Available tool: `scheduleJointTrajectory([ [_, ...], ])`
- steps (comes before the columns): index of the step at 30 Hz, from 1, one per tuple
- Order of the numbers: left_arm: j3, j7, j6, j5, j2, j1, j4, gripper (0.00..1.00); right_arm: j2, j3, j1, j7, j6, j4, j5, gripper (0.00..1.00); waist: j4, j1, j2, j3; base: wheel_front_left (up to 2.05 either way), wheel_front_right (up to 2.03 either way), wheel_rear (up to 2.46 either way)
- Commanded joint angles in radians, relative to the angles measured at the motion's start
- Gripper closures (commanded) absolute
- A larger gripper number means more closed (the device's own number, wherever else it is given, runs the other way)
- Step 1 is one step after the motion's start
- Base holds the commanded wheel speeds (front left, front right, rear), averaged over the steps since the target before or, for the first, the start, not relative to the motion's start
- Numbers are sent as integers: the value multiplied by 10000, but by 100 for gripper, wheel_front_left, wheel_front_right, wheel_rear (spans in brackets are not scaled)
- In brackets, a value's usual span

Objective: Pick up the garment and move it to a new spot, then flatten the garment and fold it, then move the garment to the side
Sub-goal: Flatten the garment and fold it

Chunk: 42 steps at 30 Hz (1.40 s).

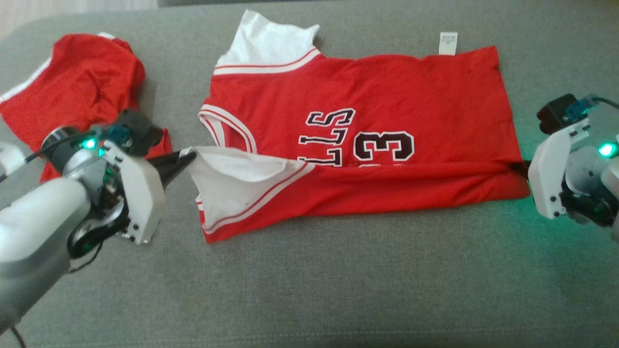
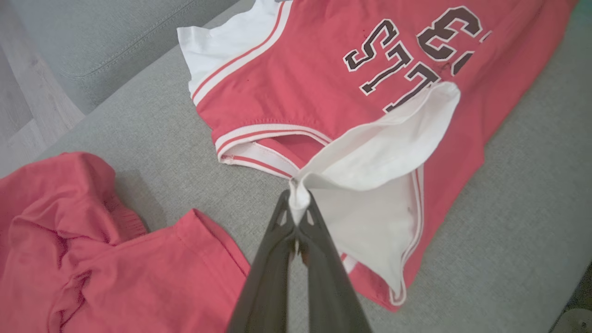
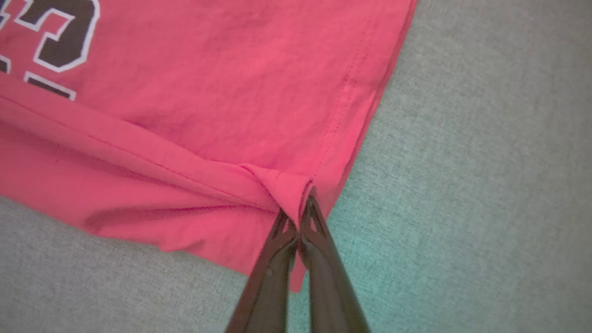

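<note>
Garment (image 1: 367, 145) lies spread on the cushion (image 1: 338, 290): left gripper (image 1: 191, 155) pinches its white sleeve (image 1: 232, 179), right gripper (image 1: 520, 166) pinches the hem corner (image 3: 286, 185), apparently to fold the near edge over.

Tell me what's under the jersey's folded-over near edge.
More of the jersey, its front; the fold covers part of the lettering. Grey cushion surrounds it; anything beneath is hidden.

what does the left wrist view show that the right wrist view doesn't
Left wrist view, not the right: the left gripper shut on the white sleeve of the jersey, the striped collar, a crumpled second red garment and a strip of wood floor. Right wrist view, not the left: the right gripper shut on the folded red hem corner. Both: the jersey, its dark number print and the grey cushion beneath.
</note>
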Motion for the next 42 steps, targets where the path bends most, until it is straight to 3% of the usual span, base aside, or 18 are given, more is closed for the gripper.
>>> scheduleJointTrajectory([
  [1, 330, -126, 16, 58, 247, -780, 91, 100, -112, -21, -231, -130, 19, 1, -102, 100, -57, -1, 0, 212, 0, 0, 0],
  [2, 210, -176, 16, 52, 162, -932, 243, 100, -58, 4, -284, -136, 19, 67, -111, 100, -77, -1, 0, 288, 0, 0, 0],
  [3, 108, -227, 16, 55, 79, -1085, 411, 100, -4, 5, -345, -175, 19, 159, -130, 90, -98, -1, 0, 354, 0, 0, 0],
  [4, 108, -227, 16, 55, 79, -1085, 411, 100, -4, 5, -345, -175, 19, 159, -130, 90, -98, -1, 0, 354, 0, 0, 0],
  [5, 27, -284, 15, 74, -2, -1237, 600, 100, 48, -8, -430, -315, 19, 247, -206, 32, -118, -1, 0, 415, 0, 0, 0],
  [6, -12, -362, 15, 106, -86, -1389, 833, 100, 120, -45, -491, -420, 19, 371, -238, 0, -139, -1, 0, 469, 0, 0, 0],
  [7, 5, -487, 15, 161, -183, -1544, 1120, 96, 191, -75, -557, -541, 19, 487, -292, 0, -155, -1, 0, 519, 0, 0, 0],
  [8, 48, -632, 29, 236, -303, -1680, 1439, 18, 261, -127, -616, -671, 19, 636, -336, 0, -170, -1, 0, 554, 0, 0, 0],
  [9, 94, -782, 101, 322, -440, -1796, 1756, 0, 338, -187, -670, -827, 19, 781, -380, 0, -187, -1, 0, 581, 0, 0, 0],
  [16, 759, -2286, 891, 180, -1447, -1912, 3390, 0, 925, -650, -672, -2343, 19, 1542, -544, 0, -292, -1, 0, 489, 0, 0, 0],
  [21, 1761, -3645, 1689, -537, -2015, -1392, 3865, 0, 1400, -1526, -485, -4715, 19, 2093, -659, 0, -300, -1, 0, 95, 0, 0, 0],
  [25, 3276, -3989, 2412, -1071, -2414, -589, 3418, 0, 1928, -2352, -200, -6814, 19, 2662, -947, 0, -277, -1, 0, -325, 0, 0, 0],
  [29, 5744, -4000, 2985, -491, -2942, 997, 1761, 0, 2481, -3637, 148, -7502, 19, 2996, -1314, 0, -203, -1, 0, -718, 0, 0, 0],
  [35, 8150, -4003, 2904, 931, -4282, 3924, 45, 0, 3166, -6949, 1955, -7523, 19, 1039, -3789, 0, -186, -1, 0, -1202, 0, 0, 0],
  [39, 8803, -4003, 2572, 1815, -5099, 5296, -65, 0, 4034, -8447, 3731, -7525, 19, -159, -5648, 0, -180, -1, 0, -1511, 0, 0, 0],
  [41, 8886, -4003, 2494, 2041, -5266, 5554, -5, 0, 4273, -8742, 4105, -7525, 19, -404, -5993, 0, -187, -1, 0, -1579, 0, 0, 0],
  [42, 9033, -4004, 2343, 2423, -5572, 5986, 155, 0, 4704, -9221, 4737, -7526, 19, -814, -6591, 0, -205, -1, 0, -1684, 0, 0, 0],
])
